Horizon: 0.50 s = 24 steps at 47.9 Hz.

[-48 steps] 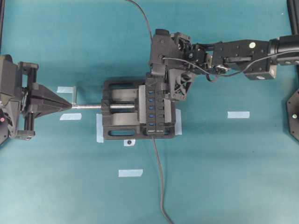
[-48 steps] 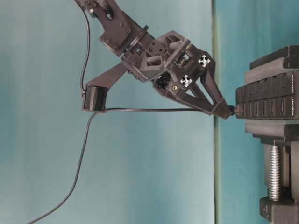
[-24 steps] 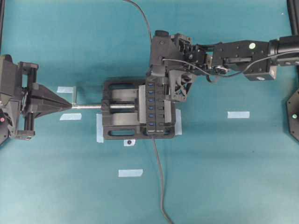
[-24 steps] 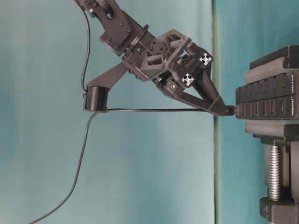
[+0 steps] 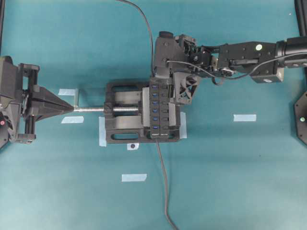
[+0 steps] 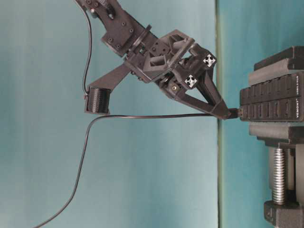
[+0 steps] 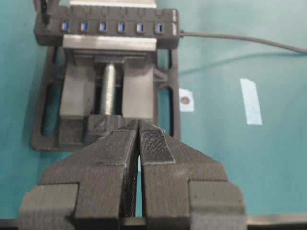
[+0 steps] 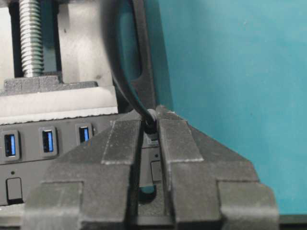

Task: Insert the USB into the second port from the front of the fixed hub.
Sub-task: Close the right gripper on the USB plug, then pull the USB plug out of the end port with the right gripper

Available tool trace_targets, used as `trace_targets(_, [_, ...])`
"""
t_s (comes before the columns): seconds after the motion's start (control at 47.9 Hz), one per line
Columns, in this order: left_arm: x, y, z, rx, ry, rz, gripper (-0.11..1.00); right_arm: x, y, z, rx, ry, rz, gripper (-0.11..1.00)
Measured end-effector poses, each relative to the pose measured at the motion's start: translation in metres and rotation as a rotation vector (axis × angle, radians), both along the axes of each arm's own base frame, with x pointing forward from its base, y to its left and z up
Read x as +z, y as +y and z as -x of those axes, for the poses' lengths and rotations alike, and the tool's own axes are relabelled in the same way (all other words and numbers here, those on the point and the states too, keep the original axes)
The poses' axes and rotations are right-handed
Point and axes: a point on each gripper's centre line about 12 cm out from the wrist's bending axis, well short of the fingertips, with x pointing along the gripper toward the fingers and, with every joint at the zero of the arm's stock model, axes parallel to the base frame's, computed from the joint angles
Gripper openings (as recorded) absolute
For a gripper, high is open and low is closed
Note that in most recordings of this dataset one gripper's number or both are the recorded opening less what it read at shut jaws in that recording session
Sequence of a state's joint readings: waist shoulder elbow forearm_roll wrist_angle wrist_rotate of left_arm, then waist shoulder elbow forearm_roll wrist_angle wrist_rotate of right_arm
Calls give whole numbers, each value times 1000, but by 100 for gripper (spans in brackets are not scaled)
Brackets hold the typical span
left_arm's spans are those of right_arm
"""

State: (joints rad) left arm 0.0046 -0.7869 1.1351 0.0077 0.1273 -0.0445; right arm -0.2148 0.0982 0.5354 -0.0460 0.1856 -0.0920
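The fixed hub (image 5: pixel 159 109) lies clamped in a black vise, its row of blue ports (image 8: pixel 48 141) facing up. My right gripper (image 5: pixel 162 82) hangs over the hub's far end, shut on the USB (image 8: pixel 151 122), a small black plug. In the table-level view the USB (image 6: pixel 236 113) meets the hub (image 6: pixel 270 102) at the port nearest that end; how deep it sits is hidden. Its thin cable (image 6: pixel 142 115) trails away in a loose curve. My left gripper (image 5: pixel 72 108) is shut and empty at the vise screw's tip, far from the hub (image 7: pixel 105 26).
The black vise (image 5: pixel 122 112) with its silver screw (image 5: pixel 91 109) holds the hub. The hub's own grey cable (image 5: pixel 164 182) runs to the near edge. Bits of pale tape (image 5: pixel 244 117) (image 5: pixel 134 177) lie on the teal table.
My right gripper's jaws have closed from wide open onto the USB. The USB's cable has shifted a little and still runs in a curve. The left arm has not moved.
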Motion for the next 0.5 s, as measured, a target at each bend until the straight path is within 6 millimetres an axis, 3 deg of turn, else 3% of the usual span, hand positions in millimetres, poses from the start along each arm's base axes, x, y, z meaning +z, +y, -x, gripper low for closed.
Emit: trace_targets(0.501, [-2, 0, 1, 1, 6, 1, 0, 1, 0, 0, 0, -1, 0, 5])
